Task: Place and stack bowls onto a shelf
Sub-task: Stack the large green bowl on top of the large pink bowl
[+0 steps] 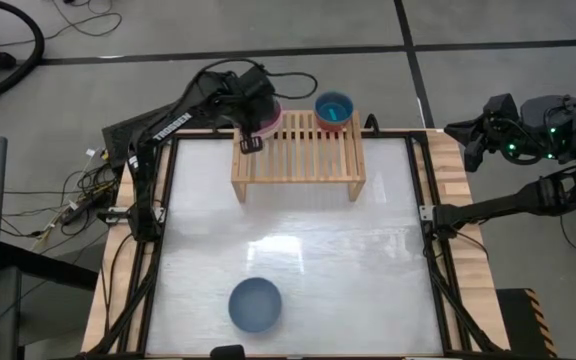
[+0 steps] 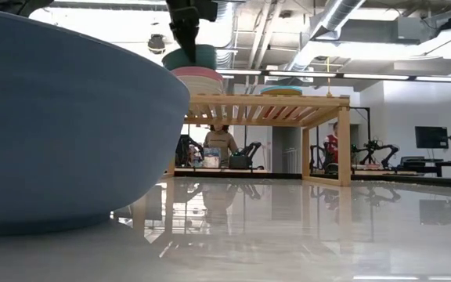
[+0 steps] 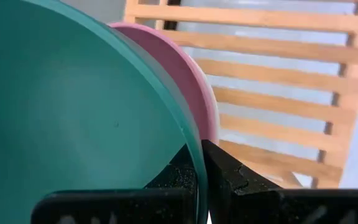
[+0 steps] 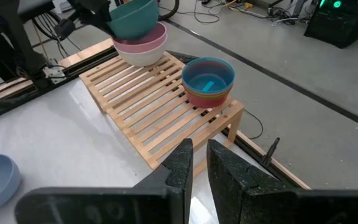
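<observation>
My left gripper (image 1: 253, 112) is over the far left corner of the light-wood shelf (image 1: 298, 160), shut on a dark green bowl (image 4: 132, 17). That bowl tilts just above a pink bowl (image 4: 143, 41), which is nested in a cream bowl (image 4: 143, 58) standing on the slats. A stack of smaller bowls (image 1: 333, 110), teal on top with red-orange and lime green below, stands on the shelf's far right part. A slate blue bowl (image 1: 255, 305) sits on its base near the table's near edge. My right gripper (image 4: 199, 158) waits, partly open, off the table's right side. My left gripper (image 3: 201, 177) pinches the dark green bowl's rim (image 3: 194, 146), with one finger (image 3: 182, 174) inside the bowl and the other (image 3: 232, 180) outside. It comes from above. The bowl hangs tilted, its underside in the pink bowl's mouth (image 4: 157, 34); whether the two touch I cannot tell.
The shelf stands at the table's far edge. The white table top (image 1: 298, 250) stretches between it and the slate blue bowl. A black frame (image 1: 423, 220) runs round the table. In the low view the slate blue bowl (image 2: 61, 125) fills the left half of the picture.
</observation>
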You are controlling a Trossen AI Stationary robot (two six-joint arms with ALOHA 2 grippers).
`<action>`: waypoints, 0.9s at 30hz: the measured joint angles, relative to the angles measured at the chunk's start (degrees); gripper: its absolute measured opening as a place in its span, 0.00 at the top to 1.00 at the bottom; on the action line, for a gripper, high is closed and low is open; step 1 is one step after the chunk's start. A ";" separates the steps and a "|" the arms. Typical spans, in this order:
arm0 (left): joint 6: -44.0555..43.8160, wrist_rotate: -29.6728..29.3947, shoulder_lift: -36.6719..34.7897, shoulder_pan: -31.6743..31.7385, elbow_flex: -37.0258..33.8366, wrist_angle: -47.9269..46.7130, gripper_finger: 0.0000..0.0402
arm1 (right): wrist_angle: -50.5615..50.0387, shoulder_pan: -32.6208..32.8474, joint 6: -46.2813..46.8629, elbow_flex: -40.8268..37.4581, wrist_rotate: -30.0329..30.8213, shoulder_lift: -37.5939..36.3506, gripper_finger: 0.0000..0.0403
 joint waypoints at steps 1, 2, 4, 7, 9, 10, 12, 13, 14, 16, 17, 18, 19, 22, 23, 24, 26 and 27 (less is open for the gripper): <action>0.53 0.44 -0.04 0.02 0.00 -0.68 1.00 | 0.00 -0.01 0.00 0.00 -0.01 0.00 0.81; 1.22 1.14 -0.04 0.03 0.00 -1.42 1.00 | 0.00 -0.01 0.00 0.00 0.01 0.00 0.81; 2.78 3.67 -0.04 0.07 0.00 -1.86 1.00 | 0.00 -0.01 -0.02 0.00 0.02 0.00 0.81; 3.54 5.52 -0.04 -0.15 0.00 -1.32 1.00 | 0.00 -0.01 -0.04 0.00 0.02 0.00 0.81; 3.56 5.51 -0.04 -0.19 0.00 -0.93 1.00 | 0.00 -0.01 -0.04 0.00 0.02 0.00 0.81; 3.77 5.57 -0.04 -0.17 0.00 -1.03 1.00 | 0.01 -0.01 -0.05 0.00 0.02 0.00 0.81; 4.50 5.63 -0.04 0.01 0.00 -1.20 1.00 | 0.00 -0.01 -0.13 0.00 0.02 0.00 0.81; 4.79 5.61 -0.04 0.01 0.00 -1.18 1.00 | 0.00 0.01 -0.13 0.00 0.02 0.00 0.81; 5.03 5.61 -0.04 0.05 0.00 -1.20 1.00 | 0.01 -0.01 -0.13 0.00 0.02 0.00 0.81; 6.02 5.54 -0.04 0.05 0.00 -1.25 1.00 | 0.00 -0.01 -0.13 0.00 0.02 0.00 0.81; 6.26 5.55 -0.04 0.03 0.00 -1.22 0.99 | 0.01 0.00 -0.13 0.00 0.02 0.00 0.81; 6.33 5.45 -0.04 0.03 0.00 -1.16 0.99 | 0.00 0.00 -0.13 0.00 0.02 0.00 0.81; 6.35 5.14 -0.04 0.03 0.00 -1.06 0.98 | 0.00 -0.01 -0.13 0.00 0.02 0.00 0.81; 6.37 4.47 -0.04 0.03 0.00 -1.29 0.92 | 0.00 0.00 -0.13 0.00 0.02 0.00 0.81; 6.37 4.36 -0.04 0.03 0.00 -1.37 0.90 | 0.00 -0.01 -0.13 0.00 0.02 0.00 0.81; 6.35 4.22 -0.04 0.05 0.00 -1.34 0.87 | 0.00 0.01 -0.13 0.00 0.02 0.00 0.81; 6.29 4.08 -0.04 0.05 0.00 -1.36 0.82 | 0.00 0.00 -0.29 0.00 0.02 0.00 0.81; 6.21 3.97 -0.04 0.03 0.00 -1.40 0.79 | 0.00 -0.01 -0.64 0.00 0.02 0.00 0.81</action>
